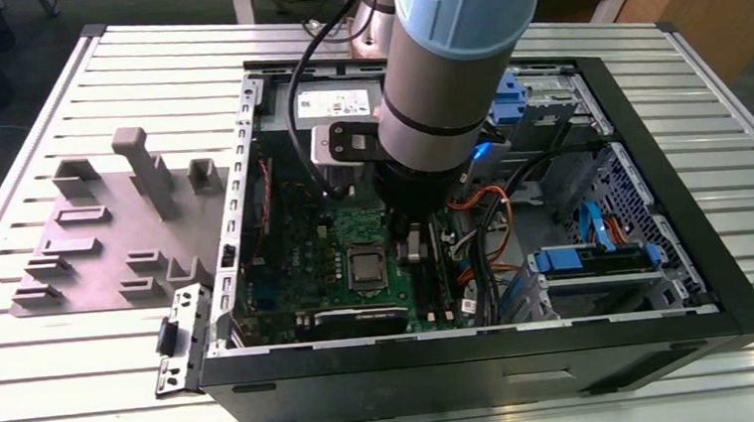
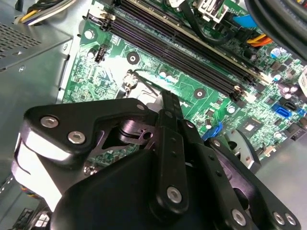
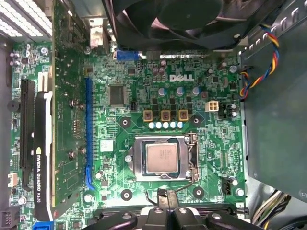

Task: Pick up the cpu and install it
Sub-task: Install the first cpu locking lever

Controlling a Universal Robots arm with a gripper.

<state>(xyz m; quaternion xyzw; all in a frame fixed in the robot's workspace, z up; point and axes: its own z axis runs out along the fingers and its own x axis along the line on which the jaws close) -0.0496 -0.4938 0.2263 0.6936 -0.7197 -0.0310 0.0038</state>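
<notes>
We see the pincer hanging just over the green motherboard inside the open computer case; its jaws are shut on nothing. Just beyond its tip the cpu lies flat in its socket, apart from the pincer. Farther off sits the fan.

The board was green with pale print, and the cpu showed silvery-grey within a silver bracket. A slot was blue. The case was black on a pale ribbed table, beside a grey block. The arm was grey with a light-blue cap.
</notes>
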